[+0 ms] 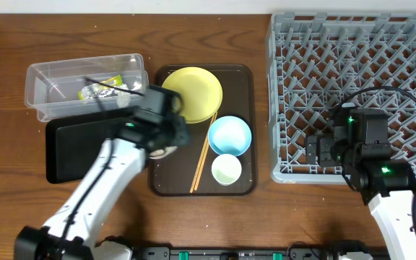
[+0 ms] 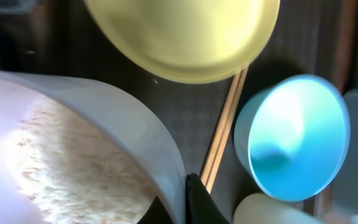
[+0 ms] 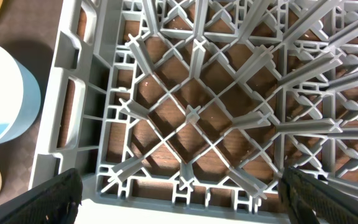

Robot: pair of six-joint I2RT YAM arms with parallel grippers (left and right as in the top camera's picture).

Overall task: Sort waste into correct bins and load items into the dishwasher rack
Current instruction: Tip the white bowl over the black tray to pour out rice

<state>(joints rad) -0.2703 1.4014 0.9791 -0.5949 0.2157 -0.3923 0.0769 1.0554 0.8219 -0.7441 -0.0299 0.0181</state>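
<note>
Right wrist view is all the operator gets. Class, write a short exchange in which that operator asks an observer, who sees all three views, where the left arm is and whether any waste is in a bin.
Operator: I see the dishwasher rack below my fingers. Where is the left gripper?
Observer: The left gripper is over the left side of the brown tray, shut on the rim of the white cup of rice.
Operator: Is any waste in a bin?
Observer: Yes, the green-and-yellow wrapper lies inside the clear tub.
</note>
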